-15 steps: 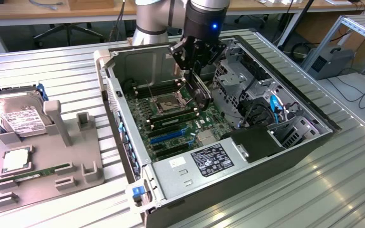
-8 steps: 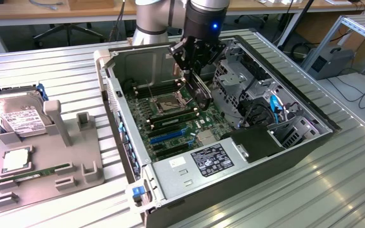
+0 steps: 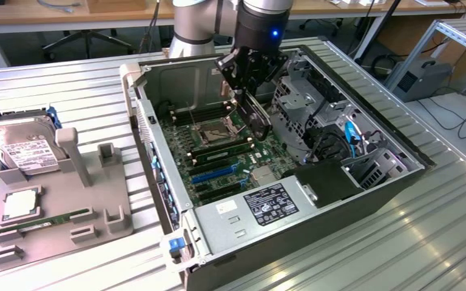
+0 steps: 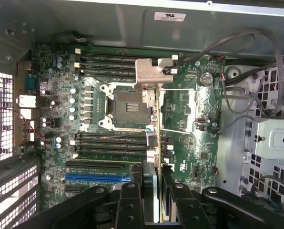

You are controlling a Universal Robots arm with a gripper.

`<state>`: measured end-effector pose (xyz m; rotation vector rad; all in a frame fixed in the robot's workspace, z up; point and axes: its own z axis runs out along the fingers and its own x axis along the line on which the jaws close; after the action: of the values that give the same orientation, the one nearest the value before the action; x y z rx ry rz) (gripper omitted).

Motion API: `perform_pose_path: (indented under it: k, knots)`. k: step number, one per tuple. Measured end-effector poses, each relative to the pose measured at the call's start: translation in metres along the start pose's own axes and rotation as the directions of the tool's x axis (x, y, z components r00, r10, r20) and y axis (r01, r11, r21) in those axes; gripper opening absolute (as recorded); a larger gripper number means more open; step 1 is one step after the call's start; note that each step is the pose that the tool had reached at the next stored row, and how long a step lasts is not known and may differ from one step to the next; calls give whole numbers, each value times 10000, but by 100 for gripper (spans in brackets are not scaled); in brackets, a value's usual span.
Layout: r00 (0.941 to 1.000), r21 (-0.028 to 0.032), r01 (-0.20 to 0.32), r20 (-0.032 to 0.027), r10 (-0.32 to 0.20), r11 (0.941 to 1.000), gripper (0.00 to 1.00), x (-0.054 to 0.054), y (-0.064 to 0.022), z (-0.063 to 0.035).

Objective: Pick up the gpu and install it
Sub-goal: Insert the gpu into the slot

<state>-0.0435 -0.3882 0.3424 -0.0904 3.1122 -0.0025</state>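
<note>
Exterior view: the black two-fingered pincer (image 3: pixel 246 86) stands partly closed, clamped on the gpu (image 3: pixel 254 113), a thin, black-faced card with a green board edge. The card hangs edge-down over the square silver CPU socket (image 3: pixel 216 131), just off to one side of it. I reckon it is held upright so its connector edge can face the board. Its bent silver bracket (image 4: pixel 154 72) caps the end beyond the socket.

- gpu (image 4: pixel 154 75): bare silver metal end, dull sheen; green board edge.
- gripper (image 4: pixel 154 195): matt blk.
- case (image 3: pixel 176 79): grey sheet metal, matt.
- table (image 3: pixel 427 242): ribbed metal, semi-gloss.
- holder (image 3: pixel 55 188): grey matt plastic.
- hard drive (image 3: pixel 22 148): silver metal, white paper label.
</note>
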Motion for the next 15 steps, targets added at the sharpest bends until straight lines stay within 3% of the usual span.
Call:
perform_pose_path:
  k: [15]
  knots:
    - [9988, -13, 496, 2, -496, 9988, 27, 0, 0, 0]
